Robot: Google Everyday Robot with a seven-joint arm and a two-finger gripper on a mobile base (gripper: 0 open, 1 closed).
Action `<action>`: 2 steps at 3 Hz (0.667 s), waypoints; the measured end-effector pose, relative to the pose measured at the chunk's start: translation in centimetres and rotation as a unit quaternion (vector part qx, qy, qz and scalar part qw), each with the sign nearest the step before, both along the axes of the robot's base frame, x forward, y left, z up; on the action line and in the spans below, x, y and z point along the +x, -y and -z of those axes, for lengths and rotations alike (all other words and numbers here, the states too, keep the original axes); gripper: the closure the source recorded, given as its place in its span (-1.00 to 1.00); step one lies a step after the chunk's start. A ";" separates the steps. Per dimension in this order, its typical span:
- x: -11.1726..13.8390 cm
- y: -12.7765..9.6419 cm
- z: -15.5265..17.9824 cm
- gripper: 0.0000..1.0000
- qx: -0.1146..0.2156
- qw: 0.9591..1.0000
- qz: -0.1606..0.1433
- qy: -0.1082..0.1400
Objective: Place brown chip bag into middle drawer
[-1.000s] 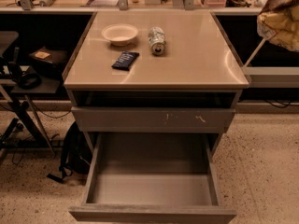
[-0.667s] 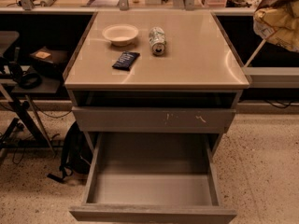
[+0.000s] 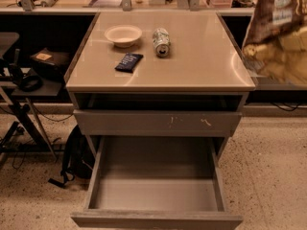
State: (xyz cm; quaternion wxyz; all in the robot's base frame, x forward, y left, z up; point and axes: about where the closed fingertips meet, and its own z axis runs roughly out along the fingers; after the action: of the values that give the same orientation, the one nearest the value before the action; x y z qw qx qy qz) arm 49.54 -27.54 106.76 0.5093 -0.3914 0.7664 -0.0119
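A: Grey drawers, how many?
B: Two. The middle drawer is pulled open at six o'clock, and one scratched drawer front sits shut above it.
A: On the counter?
B: One white bowl at eleven o'clock, one can on its side at twelve, and one dark blue packet just below the bowl.
A: The brown chip bag?
B: One, in the air at three o'clock, off the counter's right edge and well apart from the open drawer.
A: The tool?
B: Out of sight there. I cannot tell how far open it is, but it holds the chip bag.
A: Changed?
B: The bag has come further in and lower than a moment ago. The rest lies as before.
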 end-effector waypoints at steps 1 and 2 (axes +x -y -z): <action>-4.2 -0.1 5.5 1.00 0.000 1.000 0.001 -0.020; -7.5 -0.1 13.5 1.00 -0.013 0.997 -0.007 -0.079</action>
State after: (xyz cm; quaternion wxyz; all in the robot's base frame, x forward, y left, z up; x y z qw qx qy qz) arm 42.06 -27.40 93.24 0.4421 -0.4029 0.8013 0.0123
